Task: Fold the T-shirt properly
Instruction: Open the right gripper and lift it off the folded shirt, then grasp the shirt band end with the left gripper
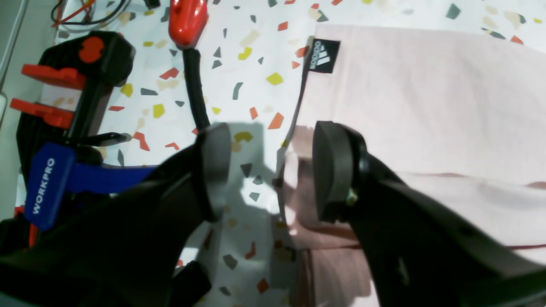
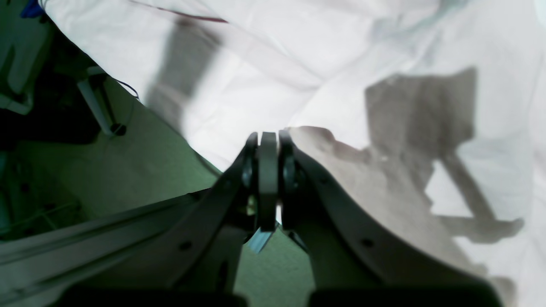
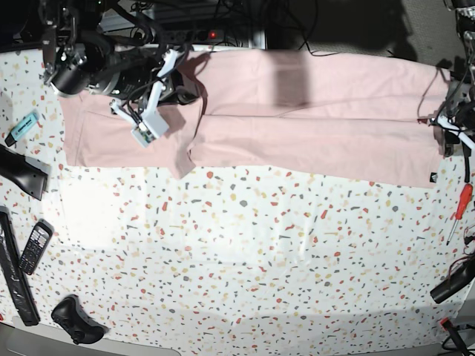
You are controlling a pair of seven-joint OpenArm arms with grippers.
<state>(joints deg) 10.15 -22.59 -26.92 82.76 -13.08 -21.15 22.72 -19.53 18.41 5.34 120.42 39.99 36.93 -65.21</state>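
The pale pink T-shirt (image 3: 312, 111) lies stretched along the table's far side, folded lengthwise. At the shirt's left part, my right gripper (image 3: 180, 83) is shut, and in its wrist view its tips (image 2: 268, 143) pinch the cloth's edge (image 2: 324, 72), which drapes over one finger. My left gripper (image 3: 439, 122) is at the shirt's right end. There it stands open (image 1: 273, 170), with the hem (image 1: 285, 187) between its pads (image 1: 335, 170) and nothing gripped. A black logo tag (image 1: 323, 55) marks the shirt's corner beyond it.
A red-handled screwdriver (image 3: 460, 202) lies beside the shirt's right end, also seen as a screwdriver (image 1: 187, 21). A blue and black clamp (image 1: 47, 183) sits left of the left gripper. A phone (image 3: 35, 246), a black controller (image 3: 74, 330) and a teal marker (image 3: 22, 124) lie at the table's left edge.
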